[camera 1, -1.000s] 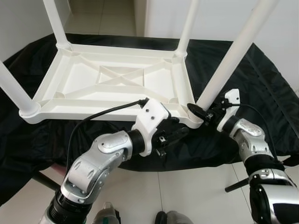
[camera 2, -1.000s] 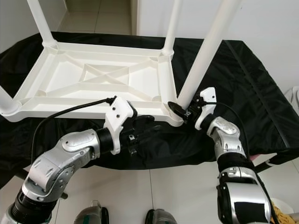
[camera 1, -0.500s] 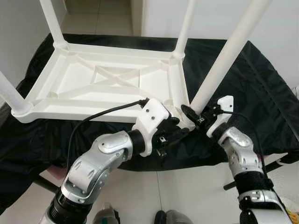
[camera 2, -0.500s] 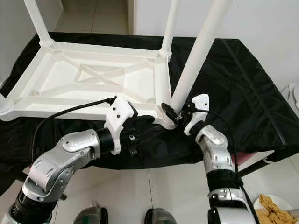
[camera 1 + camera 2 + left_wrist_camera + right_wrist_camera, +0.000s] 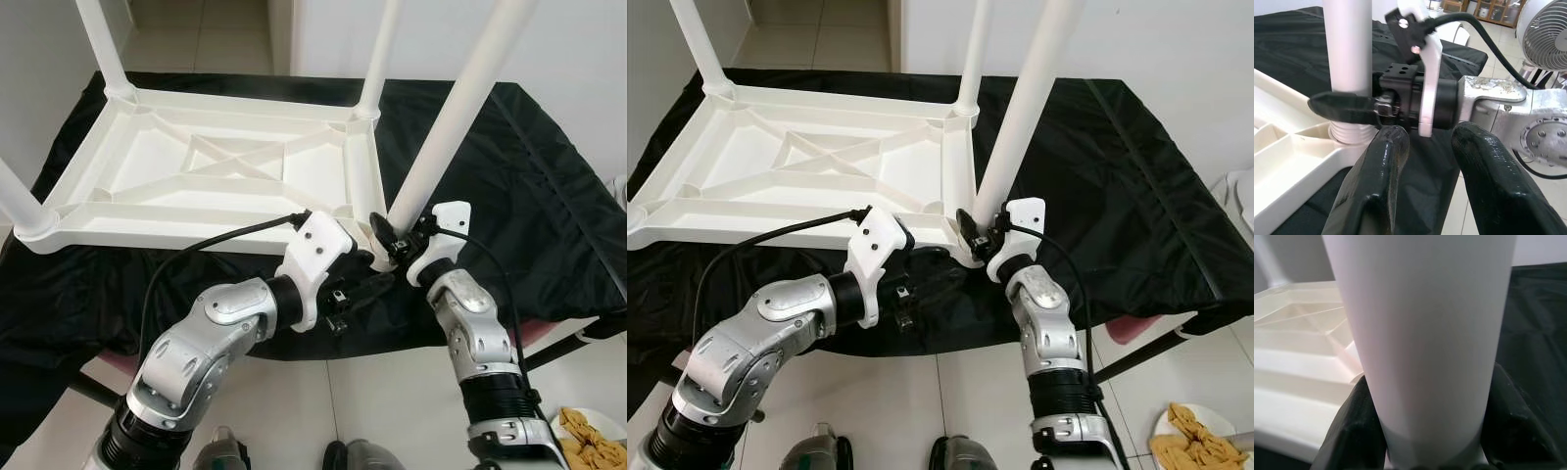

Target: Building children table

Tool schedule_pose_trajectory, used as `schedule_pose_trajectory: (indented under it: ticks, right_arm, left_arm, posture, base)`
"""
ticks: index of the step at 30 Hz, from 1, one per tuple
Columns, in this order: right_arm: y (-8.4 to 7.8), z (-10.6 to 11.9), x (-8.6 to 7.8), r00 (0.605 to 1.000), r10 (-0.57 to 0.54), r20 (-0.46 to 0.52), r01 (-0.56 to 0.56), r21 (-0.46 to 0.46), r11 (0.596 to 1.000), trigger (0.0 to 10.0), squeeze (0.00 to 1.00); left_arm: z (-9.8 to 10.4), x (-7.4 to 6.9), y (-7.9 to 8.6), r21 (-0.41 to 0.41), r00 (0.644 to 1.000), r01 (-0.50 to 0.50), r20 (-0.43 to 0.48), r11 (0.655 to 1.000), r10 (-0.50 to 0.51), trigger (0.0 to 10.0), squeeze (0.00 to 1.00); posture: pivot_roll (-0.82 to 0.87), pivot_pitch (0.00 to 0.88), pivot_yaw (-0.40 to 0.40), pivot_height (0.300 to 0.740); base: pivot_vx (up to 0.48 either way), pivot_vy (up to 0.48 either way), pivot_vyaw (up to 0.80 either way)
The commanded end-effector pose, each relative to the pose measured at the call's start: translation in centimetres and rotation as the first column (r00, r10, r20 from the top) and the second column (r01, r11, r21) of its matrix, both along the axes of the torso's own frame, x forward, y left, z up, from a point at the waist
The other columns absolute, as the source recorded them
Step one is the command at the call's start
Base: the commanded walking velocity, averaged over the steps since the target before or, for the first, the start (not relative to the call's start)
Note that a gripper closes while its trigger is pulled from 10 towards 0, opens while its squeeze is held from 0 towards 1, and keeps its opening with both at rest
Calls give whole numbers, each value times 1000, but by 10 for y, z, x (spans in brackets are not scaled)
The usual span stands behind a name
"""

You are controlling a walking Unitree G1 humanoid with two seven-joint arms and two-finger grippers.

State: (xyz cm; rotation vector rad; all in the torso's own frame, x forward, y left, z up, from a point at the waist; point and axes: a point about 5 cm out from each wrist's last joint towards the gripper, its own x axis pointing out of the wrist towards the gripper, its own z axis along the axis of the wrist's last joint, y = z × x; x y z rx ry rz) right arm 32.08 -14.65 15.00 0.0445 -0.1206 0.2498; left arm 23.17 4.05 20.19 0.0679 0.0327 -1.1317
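Four white legs stand up from the children's table (image 5: 216, 176), which lies upside down on a black cloth (image 5: 529, 176) spread over a table. The nearest leg (image 5: 446, 127) rises from the near right corner socket, and the right claw (image 5: 389, 238) is closed round its base, one finger on each side of the tube as the right wrist view shows. The left claw (image 5: 1422, 161) hovers just beside that same corner, its fingers (image 5: 1376, 166) set narrowly apart and holding nothing.

Judging by the moulded ribs and hollow tubes, the piece is light, stiff plastic with a smooth, rather slippery skin. A ribbed or threaded collar shows where the leg meets the socket, so it probably turns or presses home. Low on the leg, close to that collar, seems the best hold: a grip there gives control without levering the tube sideways. Since the whole frame is light, it may slide on the cloth, so the left claw could usefully steady the rim.
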Motion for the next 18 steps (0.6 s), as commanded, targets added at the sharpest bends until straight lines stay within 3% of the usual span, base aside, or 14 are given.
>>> schedule_pose_trajectory:
  ticks: [1,5,15,18]
  right_arm:
    - [-10,-1,-1,994,-109,-20,110,55,992,10000,0]
    - [-11,0,-2,964,-264,-26,265,80,961,10000,0]
    - [-7,4,-3,910,-413,-43,415,138,899,10000,0]
    - [-7,4,-4,889,-452,-69,458,143,878,10000,0]
  left_arm:
    - [1,-2,0,-4,1000,-16,-2,1000,16,10000,0]
    - [1,-2,0,-3,1000,-16,-3,1000,16,10000,0]
    - [1,0,0,-3,1000,-26,-2,1000,26,10000,0]
    - [-1,5,2,8,998,-69,11,998,69,10000,0]
  posture:
    - [44,88,-34,740]
    - [40,87,-30,740]
    - [43,88,-32,740]
    - [41,88,-34,740]
  base:
    - [0,0,0]
    - [0,0,0]
    - [0,0,0]
    - [0,0,0]
